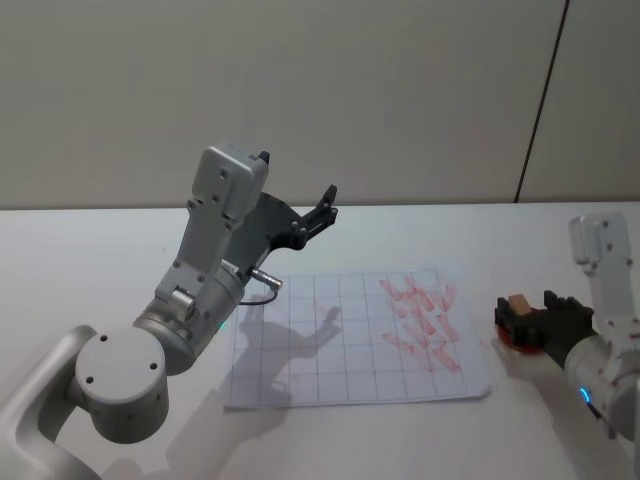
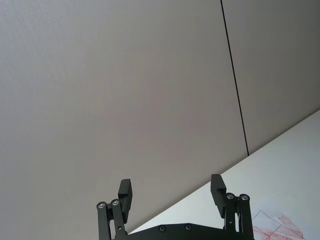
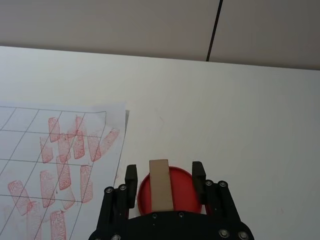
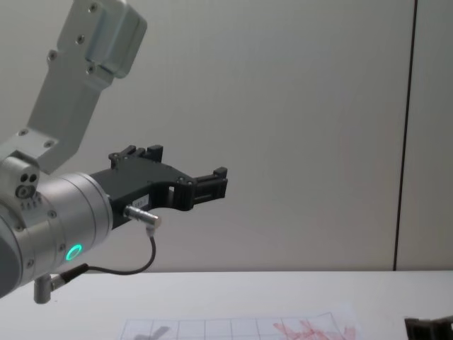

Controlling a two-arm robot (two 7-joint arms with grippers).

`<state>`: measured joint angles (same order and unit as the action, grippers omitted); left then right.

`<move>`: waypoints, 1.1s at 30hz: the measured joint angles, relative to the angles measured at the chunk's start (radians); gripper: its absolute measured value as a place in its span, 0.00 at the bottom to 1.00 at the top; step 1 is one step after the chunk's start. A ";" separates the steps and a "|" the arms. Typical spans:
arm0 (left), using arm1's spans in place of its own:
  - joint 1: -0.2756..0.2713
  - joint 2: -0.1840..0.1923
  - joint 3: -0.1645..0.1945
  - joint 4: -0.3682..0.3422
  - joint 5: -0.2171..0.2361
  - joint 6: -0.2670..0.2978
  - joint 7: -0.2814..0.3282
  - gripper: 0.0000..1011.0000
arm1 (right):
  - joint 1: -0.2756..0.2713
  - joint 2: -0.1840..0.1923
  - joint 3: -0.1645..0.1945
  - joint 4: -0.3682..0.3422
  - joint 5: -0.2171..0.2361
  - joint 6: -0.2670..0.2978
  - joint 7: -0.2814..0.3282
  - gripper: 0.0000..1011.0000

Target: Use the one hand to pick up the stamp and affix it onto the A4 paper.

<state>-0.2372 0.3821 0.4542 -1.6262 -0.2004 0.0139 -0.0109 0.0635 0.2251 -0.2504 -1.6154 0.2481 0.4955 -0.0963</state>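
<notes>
Stamp (image 3: 161,185): wooden block, standing on a round red ink pad (image 3: 182,192), long side pointing away from the wrist. In the head view the stamp (image 1: 517,302) is at the right of the counter (image 1: 100,260), off the paper's right edge, not on the sheet.

Right end effector (image 3: 165,172): low over the pad, one black finger on each side of the stamp. Red pad shows in the gap on both sides, so the fingers are spread and straddle the block without pinching it. From the head view, the right end effector (image 1: 520,318) reaches in from the right edge.

Paper (image 1: 340,350): flat on the counter, centre of the work area, faint grid of boxes. Red stamp marks are clustered over its right part; the left boxes look unmarked. The near corner of the paper (image 3: 30,145) lies close beside the pad, apart from it.

Left end effector (image 1: 325,205): raised well above the counter, over the paper's far left corner, pointing towards the wall (image 2: 125,90). Its fingers (image 2: 125,190) are wide apart and carry nothing.
</notes>
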 joint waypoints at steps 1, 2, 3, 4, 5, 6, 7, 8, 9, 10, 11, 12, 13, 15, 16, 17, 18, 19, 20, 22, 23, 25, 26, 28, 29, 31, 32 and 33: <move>0.000 0.000 0.000 0.000 0.000 0.000 0.000 0.99 | 0.002 -0.002 -0.001 0.006 -0.002 0.003 0.001 0.67; 0.000 0.000 0.000 0.000 0.000 0.000 0.000 0.99 | 0.003 -0.003 -0.001 0.008 -0.004 0.004 0.001 0.64; 0.000 0.000 0.000 0.000 0.000 0.000 0.000 0.99 | 0.004 -0.004 -0.001 0.010 -0.005 0.005 0.002 0.61; 0.000 0.000 0.000 0.000 0.000 0.000 0.000 0.99 | 0.006 -0.006 -0.002 0.015 -0.007 0.006 0.005 0.57; 0.000 0.000 0.000 0.000 0.000 0.000 0.000 0.99 | 0.007 -0.007 -0.002 0.017 -0.008 0.006 0.006 0.55; 0.000 0.000 0.000 0.000 0.000 0.000 0.000 0.99 | 0.008 -0.008 -0.002 0.019 -0.009 0.007 0.007 0.51; 0.000 0.000 0.000 0.000 0.000 0.000 0.000 0.99 | 0.008 -0.009 -0.002 0.021 -0.011 0.007 0.009 0.50; 0.000 0.000 0.000 0.000 0.000 0.000 0.000 0.99 | 0.010 -0.011 -0.003 0.026 -0.012 0.008 0.011 0.45; 0.000 0.000 0.000 0.000 0.000 0.000 0.000 0.99 | 0.011 -0.011 -0.003 0.027 -0.013 0.008 0.013 0.44; 0.000 0.000 0.000 0.000 0.000 0.000 0.000 0.99 | 0.012 -0.013 -0.003 0.031 -0.015 0.008 0.015 0.37; 0.000 0.000 0.000 0.000 0.000 0.000 0.000 0.99 | 0.013 -0.014 -0.004 0.033 -0.016 0.008 0.017 0.35; 0.000 0.000 0.000 0.000 0.000 0.000 0.000 0.99 | 0.013 -0.014 -0.004 0.034 -0.017 0.008 0.018 0.33; 0.000 0.000 0.000 0.000 0.000 0.000 0.000 0.99 | 0.014 -0.016 -0.004 0.037 -0.018 0.007 0.021 0.27; 0.000 0.000 0.000 0.000 0.000 0.000 0.000 0.99 | 0.015 -0.017 -0.004 0.039 -0.020 0.007 0.023 0.24; 0.000 0.000 0.000 0.000 0.000 0.000 0.000 0.99 | 0.015 -0.018 -0.004 0.040 -0.020 0.006 0.024 0.23; 0.000 0.000 0.000 0.000 0.000 0.000 0.000 0.99 | 0.016 -0.019 -0.004 0.042 -0.021 0.006 0.025 0.21; 0.000 0.000 0.000 0.000 0.000 0.000 0.000 0.99 | 0.017 -0.020 -0.004 0.043 -0.022 0.006 0.026 0.21; 0.000 0.000 0.000 0.000 0.000 0.000 0.000 0.99 | 0.017 -0.020 -0.004 0.044 -0.022 0.006 0.026 0.21; 0.000 0.000 0.000 0.000 0.000 0.000 0.000 0.99 | 0.017 -0.021 -0.004 0.045 -0.022 0.006 0.026 0.21; 0.000 0.000 0.000 0.000 0.000 0.000 0.000 0.99 | 0.018 -0.023 -0.004 0.048 -0.023 0.006 0.026 0.21; 0.000 0.000 0.000 0.000 0.000 0.000 0.000 0.99 | 0.019 -0.023 -0.004 0.048 -0.023 0.006 0.026 0.21; 0.000 0.000 0.000 0.000 0.000 0.000 0.000 0.99 | 0.019 -0.025 -0.003 0.050 -0.023 0.005 0.026 0.21; 0.000 0.000 0.000 0.000 0.000 0.000 0.000 0.99 | 0.019 -0.026 -0.003 0.051 -0.023 0.005 0.026 0.21; 0.000 0.000 0.000 0.000 0.000 0.000 0.000 0.99 | 0.019 -0.026 -0.002 0.051 -0.023 0.003 0.026 0.21; 0.000 0.000 0.000 0.000 0.000 0.000 0.000 0.99 | 0.019 -0.027 -0.001 0.051 -0.024 0.003 0.026 0.22; 0.000 0.000 0.000 0.000 0.000 0.000 0.000 0.99 | 0.018 -0.027 -0.001 0.048 -0.024 -0.003 0.026 0.22; 0.000 0.000 0.000 0.000 0.000 0.000 0.000 0.99 | 0.018 -0.027 0.000 0.046 -0.025 -0.005 0.027 0.21; 0.000 0.000 0.000 0.000 0.000 0.000 0.000 0.99 | 0.017 -0.027 0.000 0.044 -0.025 -0.007 0.027 0.21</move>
<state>-0.2372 0.3821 0.4542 -1.6262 -0.2004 0.0139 -0.0109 0.0807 0.1978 -0.2505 -1.5713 0.2226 0.4888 -0.0690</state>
